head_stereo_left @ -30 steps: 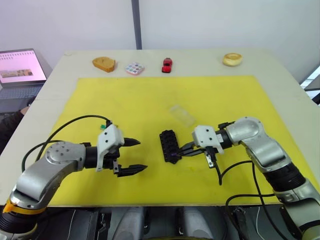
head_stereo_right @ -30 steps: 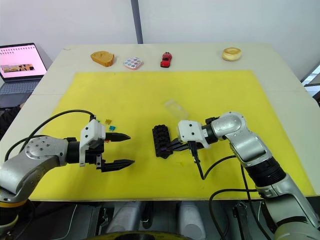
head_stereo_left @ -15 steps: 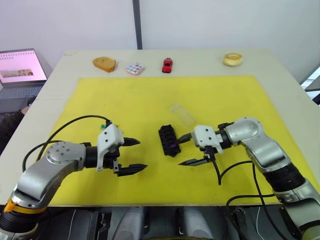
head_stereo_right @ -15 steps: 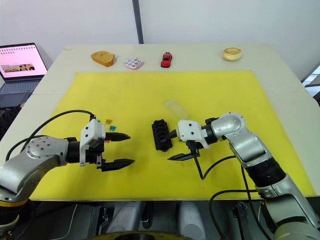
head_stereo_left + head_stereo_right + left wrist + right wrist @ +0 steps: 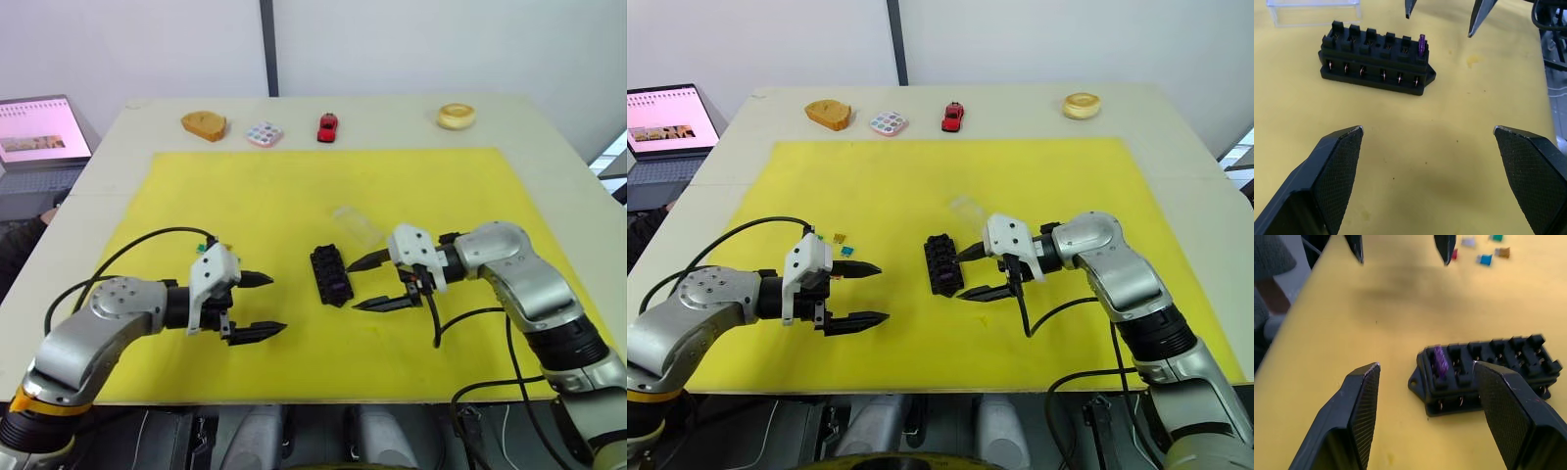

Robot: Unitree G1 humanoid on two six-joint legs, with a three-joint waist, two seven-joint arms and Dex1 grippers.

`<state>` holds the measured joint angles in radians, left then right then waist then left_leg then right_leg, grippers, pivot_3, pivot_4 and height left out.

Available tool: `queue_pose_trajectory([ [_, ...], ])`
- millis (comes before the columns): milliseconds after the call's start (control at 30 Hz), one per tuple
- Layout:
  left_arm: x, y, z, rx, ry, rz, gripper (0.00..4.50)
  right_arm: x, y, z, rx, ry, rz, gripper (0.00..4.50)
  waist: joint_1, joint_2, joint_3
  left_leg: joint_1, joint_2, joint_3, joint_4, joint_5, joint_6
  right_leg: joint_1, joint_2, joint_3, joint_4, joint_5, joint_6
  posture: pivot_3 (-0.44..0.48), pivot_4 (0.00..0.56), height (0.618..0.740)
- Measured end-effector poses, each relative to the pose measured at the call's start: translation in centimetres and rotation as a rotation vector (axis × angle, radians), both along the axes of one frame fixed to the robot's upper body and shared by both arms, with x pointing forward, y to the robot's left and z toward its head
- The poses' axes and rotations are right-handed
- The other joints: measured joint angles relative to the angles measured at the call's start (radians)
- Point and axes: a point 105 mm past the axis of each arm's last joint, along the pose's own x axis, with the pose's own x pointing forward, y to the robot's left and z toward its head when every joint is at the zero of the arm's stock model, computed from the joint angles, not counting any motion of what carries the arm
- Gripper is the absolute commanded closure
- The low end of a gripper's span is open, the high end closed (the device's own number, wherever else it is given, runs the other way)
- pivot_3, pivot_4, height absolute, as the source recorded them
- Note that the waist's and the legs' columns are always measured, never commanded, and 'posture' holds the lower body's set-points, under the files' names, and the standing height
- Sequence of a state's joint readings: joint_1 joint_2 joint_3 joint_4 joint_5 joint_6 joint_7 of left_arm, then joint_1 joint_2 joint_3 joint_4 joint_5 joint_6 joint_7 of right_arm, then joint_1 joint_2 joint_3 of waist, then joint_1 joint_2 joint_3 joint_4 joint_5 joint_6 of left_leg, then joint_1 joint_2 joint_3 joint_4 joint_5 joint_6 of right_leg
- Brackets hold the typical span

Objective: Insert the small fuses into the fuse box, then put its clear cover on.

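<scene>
On the yellow mat (image 5: 294, 196), the fuse box (image 5: 331, 276) holds only a purple fuse (image 5: 1440, 361), other fuses (image 5: 844, 245) loose, clear cover (image 5: 358, 225) off; left tool (image 5: 253, 305) and right tool (image 5: 372, 282) gape empty.

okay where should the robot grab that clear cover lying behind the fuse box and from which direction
Probably by its two long side walls, coming straight down from above. The clear cover lies flat on the yellow mat, apart from the fuse box, so nothing crowds its sides. It is narrow across, which suits the open right gripper, the nearer one.
</scene>
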<state>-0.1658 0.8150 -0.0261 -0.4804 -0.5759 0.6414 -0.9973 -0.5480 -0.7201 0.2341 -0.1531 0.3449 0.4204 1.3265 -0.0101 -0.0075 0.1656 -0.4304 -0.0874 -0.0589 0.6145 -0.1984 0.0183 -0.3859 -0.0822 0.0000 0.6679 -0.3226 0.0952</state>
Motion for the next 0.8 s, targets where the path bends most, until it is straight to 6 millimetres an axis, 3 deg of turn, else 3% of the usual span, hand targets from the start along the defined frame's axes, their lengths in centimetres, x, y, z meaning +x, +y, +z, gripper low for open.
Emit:
queue_pose_trajectory([
  [167,0.1,0.1,0.0,0.001,-0.002,-0.001,0.00,0.2,1.1,0.3,0.060,0.044,-0.033,4.47,0.000,0.000,0.000,0.000,0.000,0.000,0.000,0.000,0.000,0.000,0.000,0.000,0.000,0.000,0.000,0.000,0.150,0.740],
  [800,-0.1,0.2,-0.3,0.008,-0.011,-0.011,0.00,0.7,0.8,-2.0,0.016,0.045,-0.068,4.47,0.000,0.000,0.000,0.000,0.000,0.000,0.000,0.000,0.000,0.000,0.000,0.000,0.000,0.000,0.000,0.000,0.150,0.740],
])
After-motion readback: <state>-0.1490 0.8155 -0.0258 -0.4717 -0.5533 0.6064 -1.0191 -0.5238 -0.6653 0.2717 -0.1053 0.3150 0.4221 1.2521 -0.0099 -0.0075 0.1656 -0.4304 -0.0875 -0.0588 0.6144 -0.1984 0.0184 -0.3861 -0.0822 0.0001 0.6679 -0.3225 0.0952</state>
